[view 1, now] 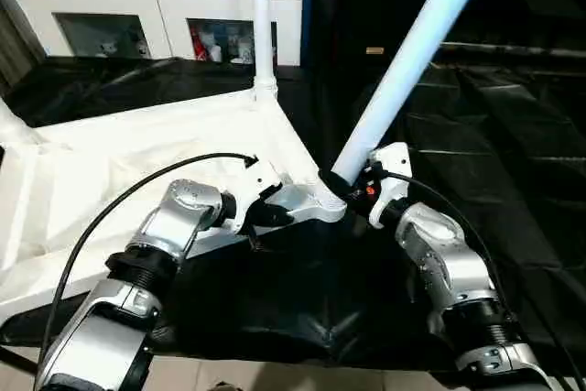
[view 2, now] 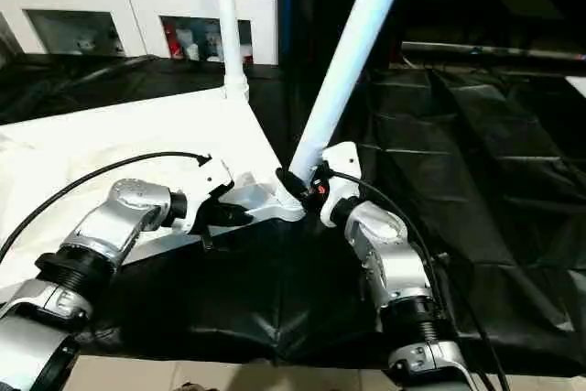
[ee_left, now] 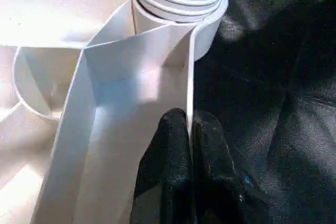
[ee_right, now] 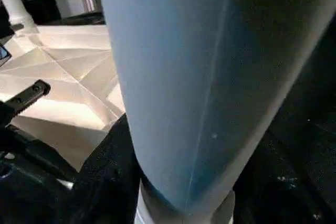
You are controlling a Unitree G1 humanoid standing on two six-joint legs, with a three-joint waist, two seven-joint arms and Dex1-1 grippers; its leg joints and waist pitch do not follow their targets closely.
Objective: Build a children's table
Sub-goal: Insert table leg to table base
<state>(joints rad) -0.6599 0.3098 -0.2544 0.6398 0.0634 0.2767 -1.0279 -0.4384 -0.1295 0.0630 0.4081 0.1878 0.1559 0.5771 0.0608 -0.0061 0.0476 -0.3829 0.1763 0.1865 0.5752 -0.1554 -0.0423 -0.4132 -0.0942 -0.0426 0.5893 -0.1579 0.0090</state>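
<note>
We see two silver forearms with black ribbed collars and white wrist housings. A black cable loops to each wrist. Each pincer, left pincer (view 1: 275, 215) and right pincer (view 1: 352, 191), has black fingers.

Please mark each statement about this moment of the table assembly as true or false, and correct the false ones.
1. The left gripper pinches the rim of the table top. True.
2. The right gripper holds the tilted leg near its lower end. True.
3. The tilted leg stands straight up. False: it leans to the right.
4. The far leg lies flat on the black cloth. False: it stands upright in its corner socket.
5. The table top lies with its ribbed underside up. True.
</note>
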